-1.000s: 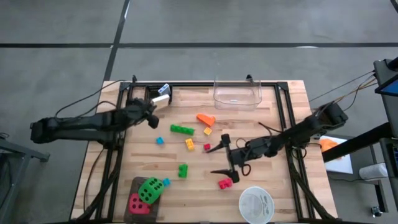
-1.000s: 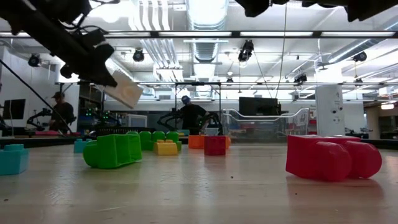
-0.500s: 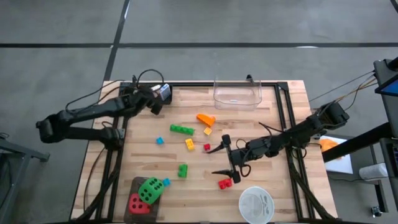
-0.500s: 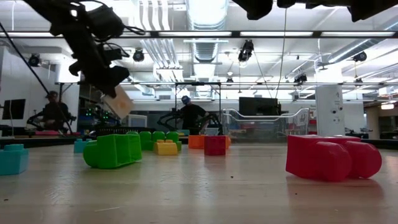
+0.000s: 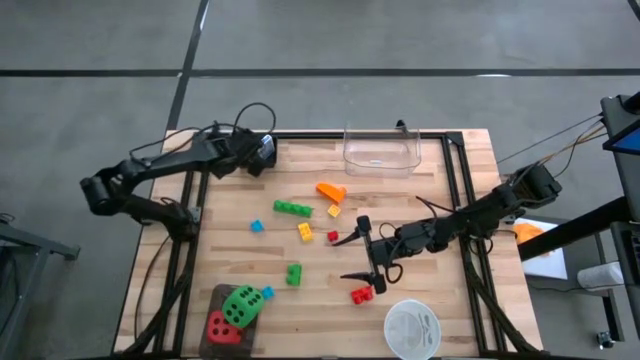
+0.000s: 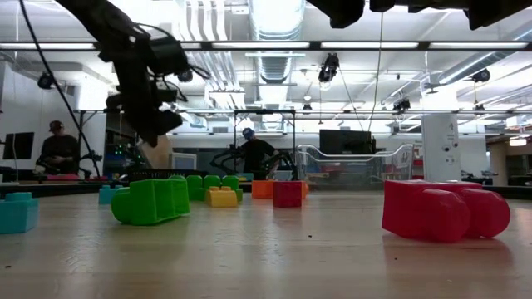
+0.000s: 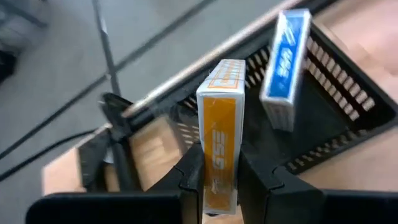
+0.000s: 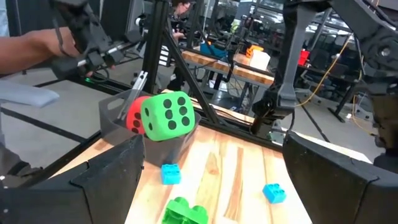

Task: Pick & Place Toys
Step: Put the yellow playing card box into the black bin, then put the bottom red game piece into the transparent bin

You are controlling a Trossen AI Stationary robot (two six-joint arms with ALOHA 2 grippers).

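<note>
My left gripper (image 5: 260,152) is at the table's far left corner, shut on an orange card pack (image 7: 221,140) above a black slatted basket (image 7: 339,127). A blue card pack (image 7: 285,65) stands on edge in that basket. My right gripper (image 5: 360,260) is open and empty over the table's middle right, beside a red brick (image 5: 361,294). Green (image 5: 293,208), orange (image 5: 331,190), yellow (image 5: 305,231) and blue (image 5: 257,226) bricks lie on the table. A green die (image 5: 240,303) and a red die (image 5: 218,325) sit in a dark tray at the near left. My left gripper pinches the orange pack's lower part (image 7: 219,177) between its two fingers, one on each broad face. The pack's narrow side faces the wrist camera. The pack sticks out past the fingertips (image 7: 191,177) and is lifted clear, over the black basket.
A clear plastic tub (image 5: 381,150) stands at the far edge, right of the middle. A round white bowl (image 5: 412,328) sits at the near edge on the right. People show in the room behind the table in the low view (image 6: 56,149).
My left gripper has carried the orange pack toward the table's far edge, to the far left corner, turning as it went; in the low view the pack has come lower. It stays shut on the pack.
</note>
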